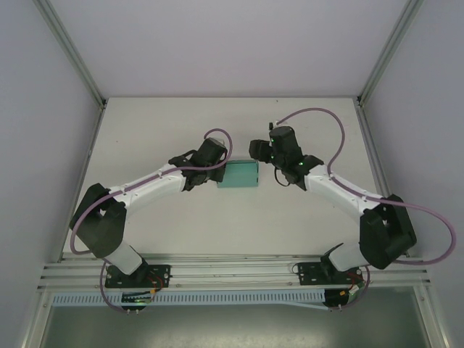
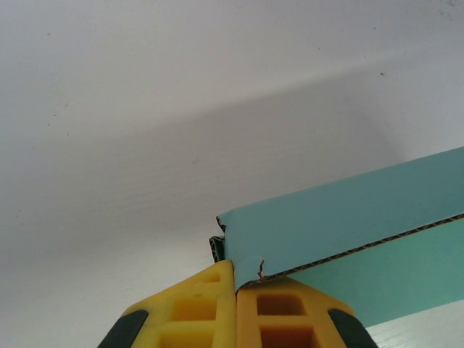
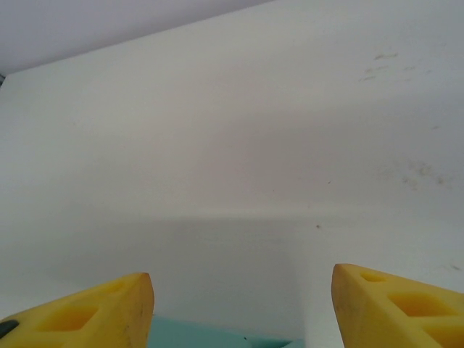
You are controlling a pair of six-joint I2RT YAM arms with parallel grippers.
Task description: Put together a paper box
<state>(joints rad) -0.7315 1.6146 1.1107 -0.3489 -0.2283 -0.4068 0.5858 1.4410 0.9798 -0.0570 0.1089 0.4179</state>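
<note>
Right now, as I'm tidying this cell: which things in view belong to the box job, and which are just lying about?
Job: paper box, mid-table; left gripper, shut on its corner; right gripper, open beside it.
Merely there: table; purple cables; metal rails at the near edge.

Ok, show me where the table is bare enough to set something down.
Free: the far strip of table below the back wall, and the near stretch between paper box and base rail. Crowded: the middle, where left tool and right tool sit at either end of the box.
</note>
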